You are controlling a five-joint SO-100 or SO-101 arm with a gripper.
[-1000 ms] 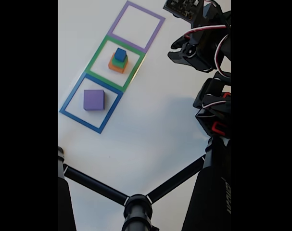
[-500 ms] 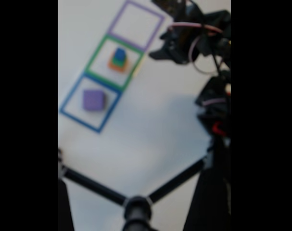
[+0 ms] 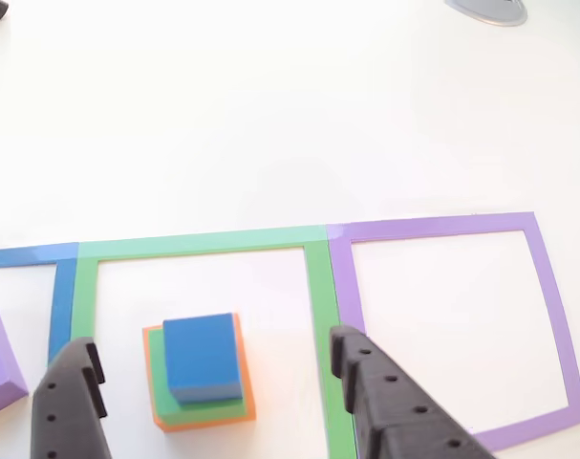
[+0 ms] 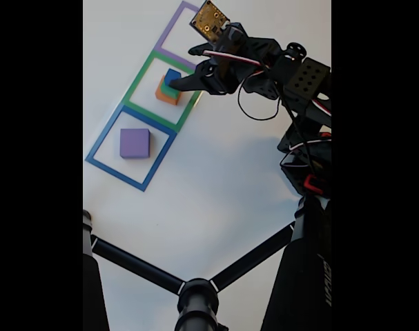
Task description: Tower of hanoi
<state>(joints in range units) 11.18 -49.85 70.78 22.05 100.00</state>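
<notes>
Jaws wide apart and empty, gripper [image 3: 213, 378] straddling the blue cube [image 3: 204, 356] – topping green block [image 3: 200, 409] and orange block [image 3: 156, 387], purple block [image 4: 134, 143] well apart on the worktop [image 4: 216, 179]

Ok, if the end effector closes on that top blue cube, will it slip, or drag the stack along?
The blue cube has flat sides and a matte look, so it probably grips well without rolling. It appears rigid and likely light. It merely rests on the green block, so it should lift free. The open end effector straddles it, but an off-centre close might nudge the stack.

matte blue cube [image 3: 203, 359]; smooth white table [image 3: 270, 115]; black plastic jaws.
</notes>
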